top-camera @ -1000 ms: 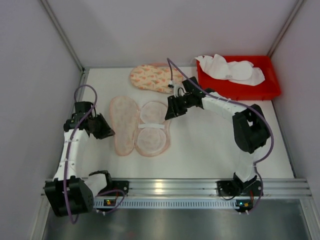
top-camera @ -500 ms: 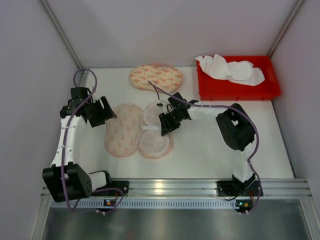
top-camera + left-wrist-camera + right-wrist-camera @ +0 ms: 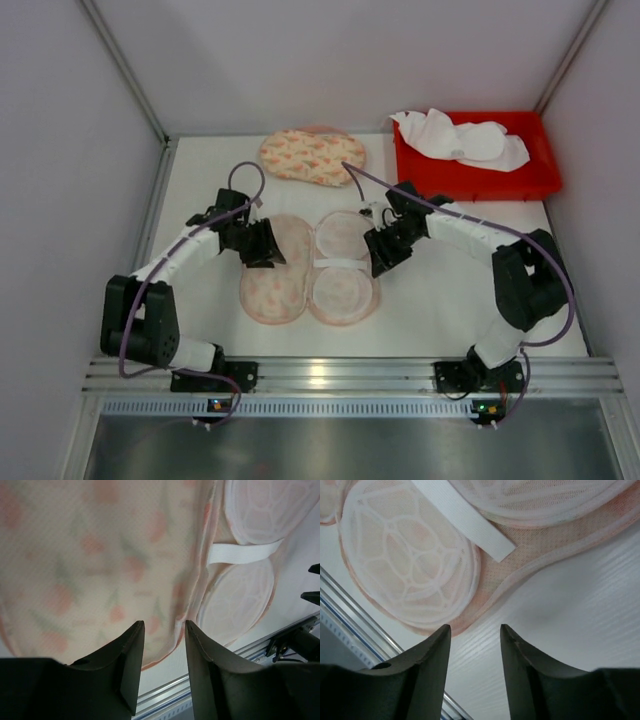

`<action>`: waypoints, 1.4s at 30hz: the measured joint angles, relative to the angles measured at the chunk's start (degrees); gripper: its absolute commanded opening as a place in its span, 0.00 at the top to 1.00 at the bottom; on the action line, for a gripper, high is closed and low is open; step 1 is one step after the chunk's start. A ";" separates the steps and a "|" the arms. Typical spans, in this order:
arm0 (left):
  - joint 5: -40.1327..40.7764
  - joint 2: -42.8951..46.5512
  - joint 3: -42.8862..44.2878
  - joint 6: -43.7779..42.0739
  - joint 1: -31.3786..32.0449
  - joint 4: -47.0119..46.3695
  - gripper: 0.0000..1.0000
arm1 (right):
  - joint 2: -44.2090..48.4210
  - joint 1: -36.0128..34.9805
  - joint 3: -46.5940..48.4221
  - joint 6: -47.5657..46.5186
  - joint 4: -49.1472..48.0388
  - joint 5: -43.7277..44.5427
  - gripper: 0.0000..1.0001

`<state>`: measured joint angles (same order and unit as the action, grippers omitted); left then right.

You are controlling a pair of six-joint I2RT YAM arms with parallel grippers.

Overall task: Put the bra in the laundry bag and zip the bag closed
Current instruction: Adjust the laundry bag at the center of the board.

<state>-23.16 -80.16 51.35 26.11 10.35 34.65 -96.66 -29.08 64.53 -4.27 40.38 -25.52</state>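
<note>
The laundry bag [image 3: 270, 275] lies open on the table's middle, a pink floral flap on the left and two white mesh cups [image 3: 345, 285] joined by a white strap [image 3: 336, 263] on the right. The white bra [image 3: 462, 141] lies bunched in the red bin [image 3: 480, 181] at the back right. My left gripper [image 3: 263, 246] is open and empty over the floral flap [image 3: 90, 565], its fingertips [image 3: 136, 630] near the flap's edge. My right gripper [image 3: 381, 251] is open and empty just right of the bag, above bare table beside the bag's rim [image 3: 495, 587].
A second floral bag [image 3: 312, 156], shut, lies at the back of the table. The metal rail [image 3: 330, 375] runs along the near edge. White walls close in the left, back and right sides.
The open bag has shifted to the right toward the table's middle. My left gripper has swung right onto the floral flap. My right gripper has moved right to the bag's right edge.
</note>
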 measured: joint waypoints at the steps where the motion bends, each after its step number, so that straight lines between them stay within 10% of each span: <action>1: 0.04 -1.53 0.83 0.44 1.49 -0.61 0.58 | 1.07 0.15 -0.04 -0.33 0.61 -0.02 0.50; 17: 3.26 -17.49 6.75 4.59 6.25 -10.05 0.62 | -13.51 0.74 8.41 9.35 -11.32 -5.09 0.40; 28: 1.57 -19.28 4.35 5.81 12.39 -12.07 0.64 | -3.50 0.76 -4.70 9.20 -10.03 -6.49 0.39; 34: 0.66 -18.84 4.66 5.33 13.88 -12.68 0.41 | 2.25 1.11 -5.25 7.80 -6.47 -4.33 0.19; 38: 0.74 -17.77 8.07 3.13 14.73 -11.23 0.01 | 5.22 4.42 2.08 6.43 -3.50 -2.80 0.04; 42: 2.95 -14.56 16.65 -1.03 14.80 -10.99 0.01 | 5.11 11.34 17.62 3.78 -3.15 0.07 0.00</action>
<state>-20.21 -94.72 68.01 25.08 25.15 23.66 -91.55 -17.74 82.15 -0.49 37.23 -25.45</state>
